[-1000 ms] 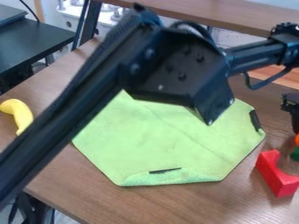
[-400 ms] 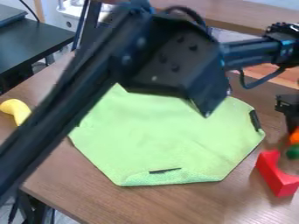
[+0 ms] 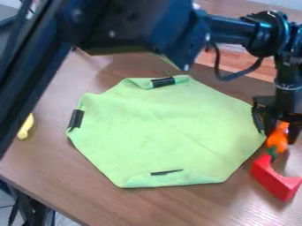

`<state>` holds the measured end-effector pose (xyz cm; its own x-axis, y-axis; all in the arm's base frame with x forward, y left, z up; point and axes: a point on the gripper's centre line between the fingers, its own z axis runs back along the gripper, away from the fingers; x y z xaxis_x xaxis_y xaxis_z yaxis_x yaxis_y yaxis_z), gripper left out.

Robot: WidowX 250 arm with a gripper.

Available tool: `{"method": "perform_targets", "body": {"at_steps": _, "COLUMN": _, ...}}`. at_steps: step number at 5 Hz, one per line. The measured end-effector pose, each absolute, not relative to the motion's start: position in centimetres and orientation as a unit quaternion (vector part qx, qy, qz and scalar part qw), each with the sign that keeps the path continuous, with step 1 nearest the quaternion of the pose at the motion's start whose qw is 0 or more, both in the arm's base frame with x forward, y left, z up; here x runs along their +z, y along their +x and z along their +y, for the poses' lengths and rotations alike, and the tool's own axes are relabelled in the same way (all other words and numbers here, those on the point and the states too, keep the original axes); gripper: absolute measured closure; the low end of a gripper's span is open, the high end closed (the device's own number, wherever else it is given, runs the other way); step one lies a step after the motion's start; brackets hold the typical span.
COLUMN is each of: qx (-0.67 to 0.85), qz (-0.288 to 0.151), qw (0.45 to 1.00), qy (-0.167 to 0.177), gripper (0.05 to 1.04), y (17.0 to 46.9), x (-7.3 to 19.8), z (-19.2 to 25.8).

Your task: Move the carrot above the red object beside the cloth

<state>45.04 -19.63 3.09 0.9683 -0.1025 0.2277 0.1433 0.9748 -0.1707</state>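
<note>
Camera view, and we begin at the left, where the black arm cuts down across the picture and blocks out part of the table. Just past it, a curved yellow object peeks out, its upper end hard to make out against the arm. Centre stage now, the green cloth lies spread on the wood, a corner folded at the bottom, dark strips on its edges. Over to the right, a cable loops under the arm, and here's the gripper, pointing down at the cloth's right corner, closed around the orange carrot, whose upper part is partly hidden. Its green top hangs at the upper end of the notched red object; whether they touch, I can't tell.
</note>
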Motion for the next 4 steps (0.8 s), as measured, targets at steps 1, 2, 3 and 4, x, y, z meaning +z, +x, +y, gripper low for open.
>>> {"method": "perform_targets", "body": {"at_steps": 1, "qx": -0.073, "qz": -0.118, "qw": 0.985, "qy": -0.102, "gripper": 0.236, "y": 44.5, "x": 4.7, "z": -19.2}}
{"method": "perform_targets", "body": {"at_steps": 2, "qx": -0.088, "qz": -0.147, "qw": 0.976, "qy": -0.132, "gripper": 0.075, "y": 44.6, "x": 7.8, "z": -18.5}}
{"method": "perform_targets", "body": {"at_steps": 3, "qx": -0.149, "qz": -0.175, "qw": 0.957, "qy": -0.177, "gripper": 0.079, "y": 44.2, "x": 12.2, "z": -17.0}}
{"method": "perform_targets", "body": {"at_steps": 4, "qx": -0.158, "qz": -0.204, "qw": 0.949, "qy": -0.183, "gripper": 0.083, "y": 42.4, "x": 17.1, "z": -13.6}}
